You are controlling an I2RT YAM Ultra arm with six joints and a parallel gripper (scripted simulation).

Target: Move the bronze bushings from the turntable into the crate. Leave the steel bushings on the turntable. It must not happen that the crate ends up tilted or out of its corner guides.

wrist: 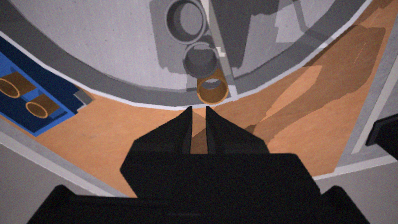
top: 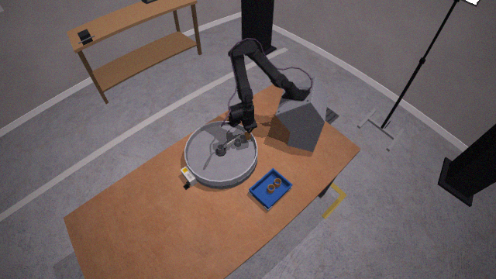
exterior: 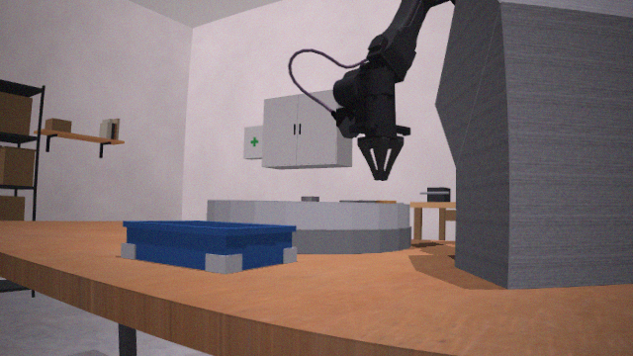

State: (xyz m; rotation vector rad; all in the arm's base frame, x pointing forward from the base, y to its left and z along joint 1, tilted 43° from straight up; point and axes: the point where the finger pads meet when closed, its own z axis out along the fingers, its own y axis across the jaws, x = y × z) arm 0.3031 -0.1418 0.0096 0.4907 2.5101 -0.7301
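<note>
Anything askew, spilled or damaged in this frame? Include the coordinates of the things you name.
Nothing stands out: the two bronze bushings point(top: 274, 182) point(wrist: 37, 116) sit inside the blue crate point(top: 253, 191) point(exterior: 173, 247) point(wrist: 55, 120), and the third point(wrist: 212, 98) is within the turntable's rim.

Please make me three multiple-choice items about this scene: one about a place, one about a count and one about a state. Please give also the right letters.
1. Where is the bronze bushing that is outside the crate?
A) At the turntable's centre
B) On the turntable, near its rim
C) On the table beside the crate

2. How many bushings are in the crate?
A) Two
B) Three
C) Four

3. What is the gripper's state?
A) Holding a bronze bushing
B) Holding a steel bushing
C) Holding nothing

1: B, the wrist view shows it just inside the rim.
2: A, the top view shows two bronze rings there.
3: C, the wrist view shows only a narrow gap between its fingertips, with no bushing in it.
</note>
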